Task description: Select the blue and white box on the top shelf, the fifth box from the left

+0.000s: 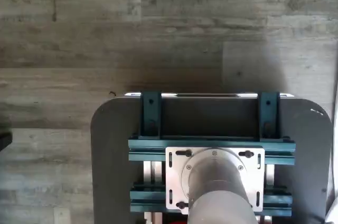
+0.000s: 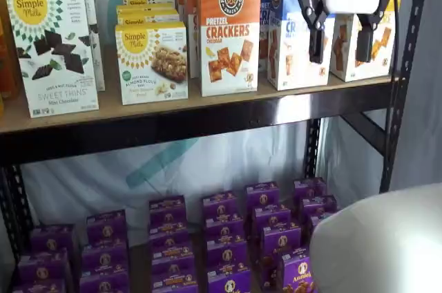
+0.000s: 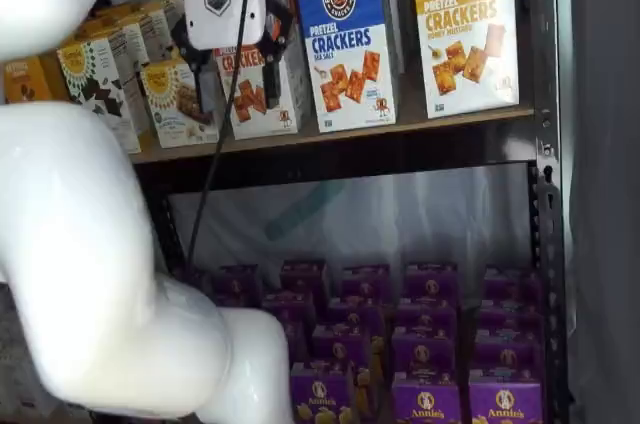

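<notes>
Your target, the blue and white box (image 3: 350, 39), stands upright on the top shelf (image 2: 207, 117) toward its right end, between the orange Pretzel Crackers box (image 2: 229, 32) and the yellow-and-white cracker box (image 3: 465, 24) (in one shelf view the arm partly covers its front). The end effector (image 2: 340, 30) hangs in front of it with its black fingers spread wide and nothing between them, clear of the cardboard.

I judge this to be the approach step: no contact yet. Next you need to line the fingers up on the box's two side faces and push in level.

Room is tight: neighbours stand just beside it on both sides, and the black upright (image 2: 404, 72) closes the shelf's right end. Below, the purple boxes (image 2: 228, 238) stand close together in rows.
</notes>
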### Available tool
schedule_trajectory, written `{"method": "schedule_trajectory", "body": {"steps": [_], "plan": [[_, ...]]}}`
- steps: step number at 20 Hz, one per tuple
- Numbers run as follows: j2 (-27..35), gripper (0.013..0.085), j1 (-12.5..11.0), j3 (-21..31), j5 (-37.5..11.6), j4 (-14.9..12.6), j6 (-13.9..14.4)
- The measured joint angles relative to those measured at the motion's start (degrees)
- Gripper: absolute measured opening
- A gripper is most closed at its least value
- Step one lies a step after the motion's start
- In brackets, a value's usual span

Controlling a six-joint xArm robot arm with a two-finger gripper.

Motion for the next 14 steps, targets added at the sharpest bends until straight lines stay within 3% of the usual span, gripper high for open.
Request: {"method": "schedule_trajectory", "body": {"steps": [8,14], "plan": [[-0.2,0.085,0.2,0.5,-0.6,-0.2,0.1],[-1.6,0.085,0.6,1.8,-3.8,-0.9,0.0]]}}
